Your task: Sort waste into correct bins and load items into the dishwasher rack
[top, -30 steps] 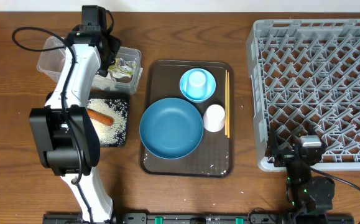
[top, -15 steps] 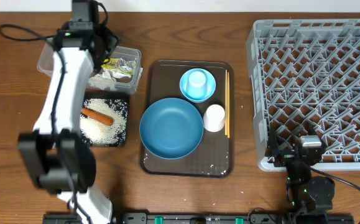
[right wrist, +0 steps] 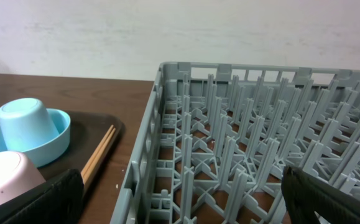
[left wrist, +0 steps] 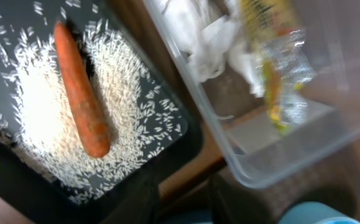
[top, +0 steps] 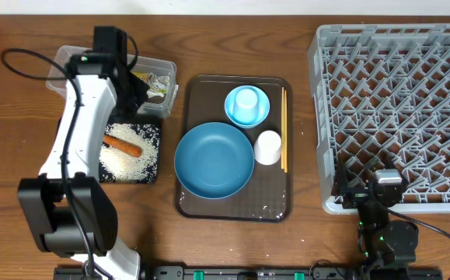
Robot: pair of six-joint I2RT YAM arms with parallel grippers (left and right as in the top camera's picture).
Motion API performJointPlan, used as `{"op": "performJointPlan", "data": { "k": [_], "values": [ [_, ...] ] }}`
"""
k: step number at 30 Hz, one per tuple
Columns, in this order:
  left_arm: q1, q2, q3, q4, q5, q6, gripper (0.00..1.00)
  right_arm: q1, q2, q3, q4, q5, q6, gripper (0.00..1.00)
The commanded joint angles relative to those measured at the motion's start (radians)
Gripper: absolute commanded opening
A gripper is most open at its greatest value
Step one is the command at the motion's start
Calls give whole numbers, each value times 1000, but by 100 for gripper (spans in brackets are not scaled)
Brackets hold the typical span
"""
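Wooden counter (top: 22, 140), pale wall behind.

Dishwasher rack (top: 395, 109) is on the right side, and only pegs show in it. Brown serving tray (top: 232, 204) sits mid-counter between the two arms and carries all the dishes. These are the dark-blue bowl (top: 214, 159), the saucer (top: 262, 113) with the light-blue cup (top: 245, 99) upside down on it, and the white cup (top: 268, 147).

Clear tub (top: 161, 67) is at far left and holds the paper wads (left wrist: 198, 37) and the wrapper (left wrist: 273, 68). Black tray (top: 151, 167) sits just nearer than the tub. The carrot (top: 123, 145) lies on the rice (top: 135, 162), slanted from far-left to near-right. Waste looks sorted, so loading is likely next.

Key relation: the chopsticks (top: 284, 128) lie along the tray's right edge, just beside the white cup, with their long axis running near-to-far. That edge faces the rack and the right arm, so the right arm looks better placed for them.

Left gripper (top: 134, 92) hangs over the seam between tub and black tray, with the dishes off to its right. The wrist view is blurred, but its jaws are nearly shut. No object shows between them.

Right gripper (right wrist: 183, 186) is parked at the rack's near-left corner, jaws spread wide and released.
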State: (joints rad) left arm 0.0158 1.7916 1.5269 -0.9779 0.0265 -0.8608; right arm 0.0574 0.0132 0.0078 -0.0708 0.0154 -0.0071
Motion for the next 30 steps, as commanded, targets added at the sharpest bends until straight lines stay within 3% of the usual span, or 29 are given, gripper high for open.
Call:
{"op": "performJointPlan", "data": {
  "k": [1, 4, 9, 30],
  "values": [
    [-2, 12, -60, 40, 54, 6, 19, -11, 0, -2, -3, 3, 14, 99],
    [-2, 13, -125, 106, 79, -43, 11, -11, 0, -2, -3, 3, 14, 99],
    [-2, 14, -190, 221, 101, -62, 10, -11, 0, -2, -3, 3, 14, 99],
    [-48, 70, -190, 355, 97, -140, 9, -11, 1, -2, -3, 3, 14, 99]
  ]
}}
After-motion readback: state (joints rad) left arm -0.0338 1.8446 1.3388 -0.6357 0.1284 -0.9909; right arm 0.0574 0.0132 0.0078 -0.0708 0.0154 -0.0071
